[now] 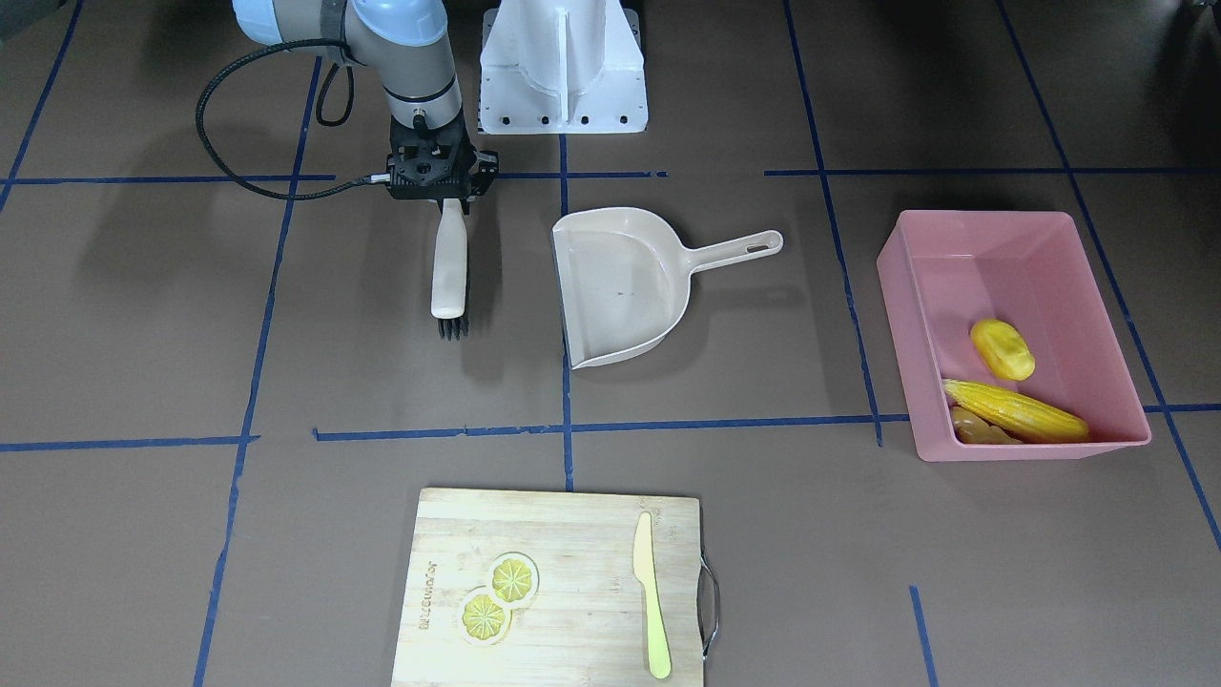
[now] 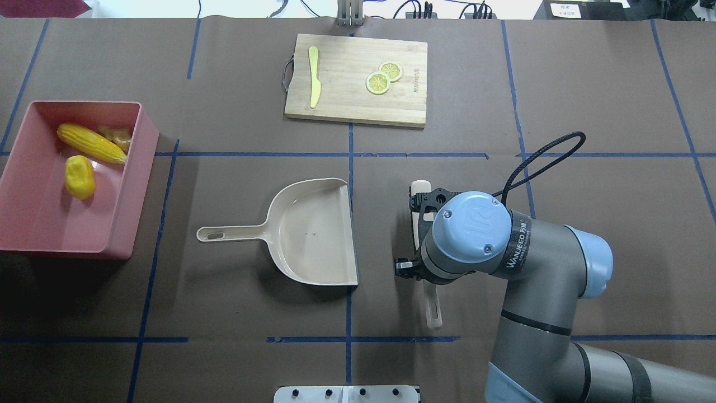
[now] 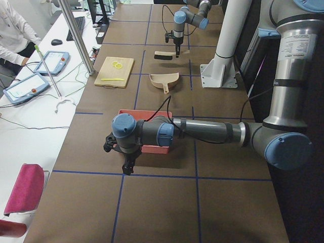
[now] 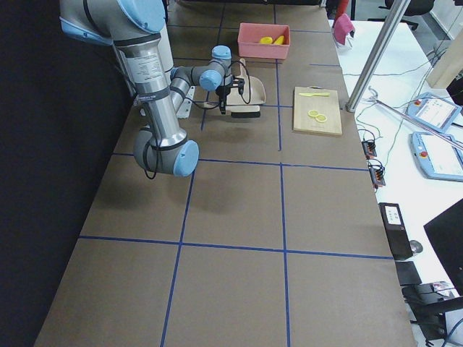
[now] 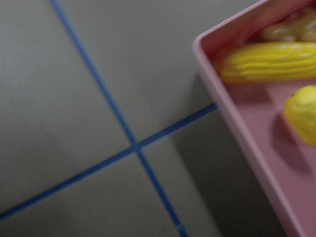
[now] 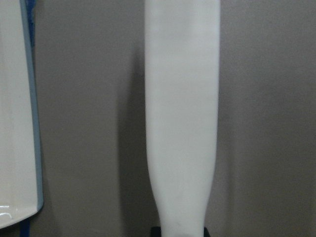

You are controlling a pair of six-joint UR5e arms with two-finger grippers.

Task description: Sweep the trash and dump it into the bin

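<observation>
The pink bin point(image 1: 963, 286) stands at the table's left end. In it lie the corn cob point(image 1: 1016, 410), the lumpy yellow oval vegetable point(image 1: 1002, 348) and the tan ginger root point(image 1: 978, 427). My right gripper point(image 1: 444, 186) is shut on the handle of a beige brush point(image 1: 448, 267) with black bristles. It holds the brush level beside the empty beige dustpan point(image 1: 620, 286). My left gripper point(image 3: 125, 164) hangs just outside the bin's wall point(image 5: 232, 108). It shows only in the exterior left view, and it is open.
A wooden cutting board point(image 1: 572, 534) lies on the far side of the table with two lemon slices point(image 1: 498, 596) and a pale green knife point(image 1: 651, 596) on it. The white robot base point(image 1: 563, 67) stands behind the dustpan.
</observation>
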